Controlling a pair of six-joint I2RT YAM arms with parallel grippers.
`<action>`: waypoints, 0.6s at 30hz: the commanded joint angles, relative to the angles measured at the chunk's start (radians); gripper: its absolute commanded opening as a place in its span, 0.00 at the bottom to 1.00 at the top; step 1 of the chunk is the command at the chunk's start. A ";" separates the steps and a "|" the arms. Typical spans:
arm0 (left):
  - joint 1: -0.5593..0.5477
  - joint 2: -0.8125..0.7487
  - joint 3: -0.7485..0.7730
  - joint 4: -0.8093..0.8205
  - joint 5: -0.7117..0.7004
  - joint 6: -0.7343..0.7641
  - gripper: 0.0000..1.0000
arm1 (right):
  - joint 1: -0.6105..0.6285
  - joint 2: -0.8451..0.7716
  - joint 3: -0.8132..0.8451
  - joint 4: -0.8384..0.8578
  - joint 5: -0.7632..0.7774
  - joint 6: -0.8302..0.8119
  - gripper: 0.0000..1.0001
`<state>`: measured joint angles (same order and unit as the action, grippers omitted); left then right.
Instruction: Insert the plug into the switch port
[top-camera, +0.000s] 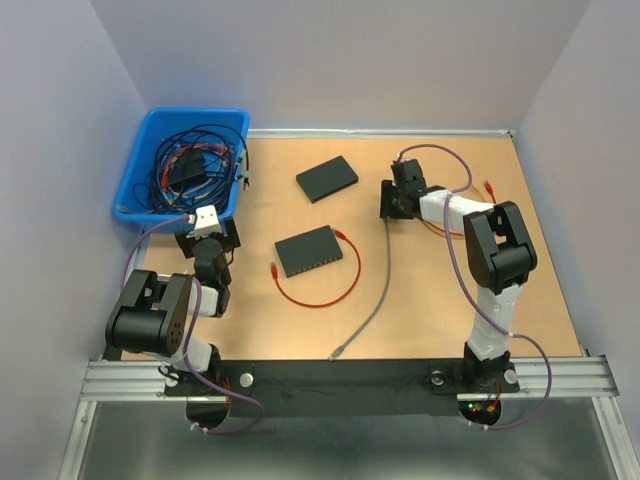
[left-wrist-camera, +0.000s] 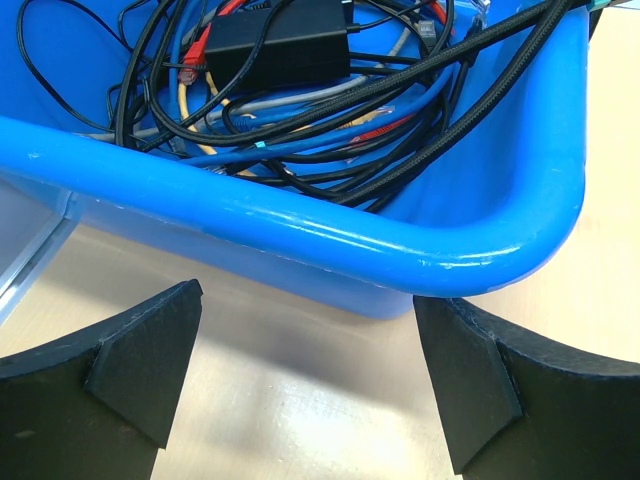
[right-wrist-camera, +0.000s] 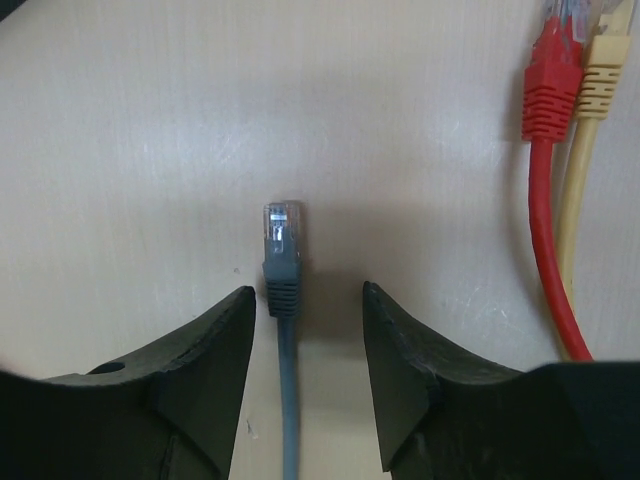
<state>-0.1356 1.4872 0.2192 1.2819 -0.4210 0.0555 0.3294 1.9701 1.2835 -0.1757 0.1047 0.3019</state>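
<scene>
Top view, left pincer (top-camera: 207, 222): sits at the near edge of the blue bin (top-camera: 132, 175), far-left corner of the worktop (top-camera: 450, 300).
Top view, right pincer (top-camera: 396, 198): reaches out to the far end of the grey cable (top-camera: 382, 275), pointing down at the worktop.
Top view, grey cable: runs from the right pincer toward the near edge, loose end lying close to the arm bases.
Top view, switches: upper switch (top-camera: 327, 178) and lower switch (top-camera: 309, 251) lie flat mid-worktop, apart from each other and left of the grey cable.
Top view, red loop cable (top-camera: 318, 302): curls round the near side of the lower switch; can't tell if it's plugged in.
Left wrist, left pincer (left-wrist-camera: 308, 298): jaws spread wide, nothing between them, fingers (left-wrist-camera: 150, 350) over bare worktop.
Left wrist, bin: wall just ahead of the fingertips, tangled cables (left-wrist-camera: 300, 130) and a black adapter (left-wrist-camera: 285, 40) inside.
Right wrist, grey plug (right-wrist-camera: 281, 250): lies flat on the worktop between the two fingers, clear tip pointing away.
Right wrist, right pincer (right-wrist-camera: 308, 292): jaws part-way apart, straddling the plug's boot, gap on each side, not gripping it.
Right wrist, side items: red plug (right-wrist-camera: 548, 90) and yellow plug (right-wrist-camera: 595, 85) side by side at the right, outside the jaws.
</scene>
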 joint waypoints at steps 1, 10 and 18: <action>0.002 -0.016 0.000 0.336 -0.018 0.012 0.99 | 0.023 0.035 0.048 -0.008 0.026 -0.018 0.48; 0.002 -0.018 -0.001 0.335 -0.019 0.010 0.99 | 0.057 0.067 0.053 -0.036 0.061 -0.044 0.19; 0.002 -0.016 0.000 0.336 -0.019 0.012 0.99 | 0.059 -0.025 -0.009 -0.030 -0.061 -0.107 0.00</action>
<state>-0.1356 1.4872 0.2192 1.2819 -0.4210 0.0555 0.3744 2.0022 1.3155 -0.1711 0.1444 0.2382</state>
